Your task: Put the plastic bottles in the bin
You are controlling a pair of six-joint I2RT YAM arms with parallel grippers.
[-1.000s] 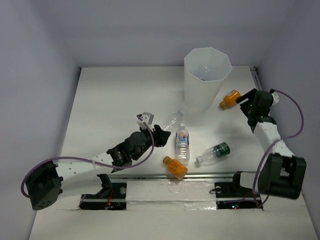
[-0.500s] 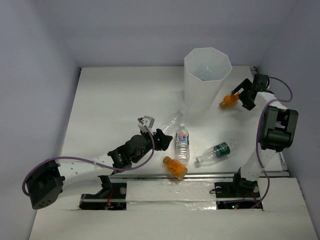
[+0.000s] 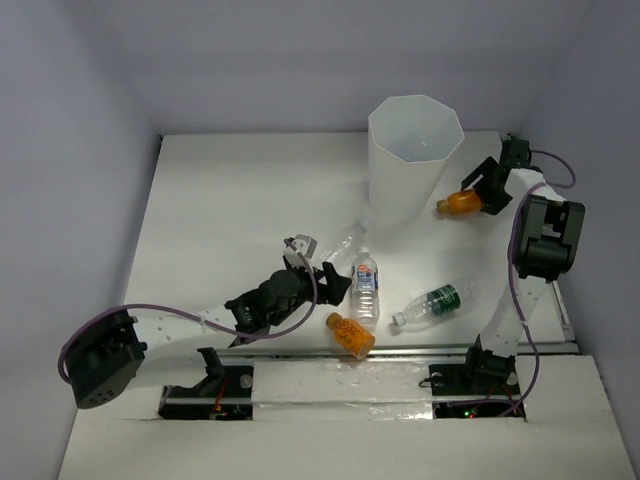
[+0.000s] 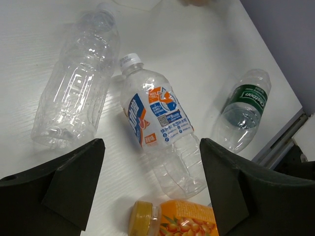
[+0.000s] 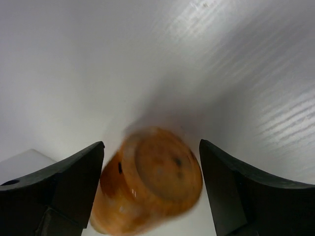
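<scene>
The white octagonal bin (image 3: 405, 190) stands at the back. An orange bottle (image 3: 457, 203) lies just right of it. My right gripper (image 3: 479, 193) is open, its fingers either side of that bottle's base (image 5: 152, 182), which is blurred; I see no contact. My left gripper (image 3: 330, 280) is open and empty above the table. In front of it lie a plain clear bottle (image 4: 74, 83), a blue-labelled bottle (image 4: 160, 128), a green-labelled bottle (image 4: 243, 108) and a second orange bottle (image 4: 177, 223). The inside of the bin is partly visible.
A metal rail (image 3: 400, 350) runs along the table's near edge, close to the near orange bottle (image 3: 350, 335). Grey walls enclose the table at the left, back and right. The right arm stands folded along the right wall.
My right arm has swung back and up to the right wall, and its gripper has come onto the orange bottle, which shifted a little. My left gripper has edged right toward the blue-labelled bottle.
</scene>
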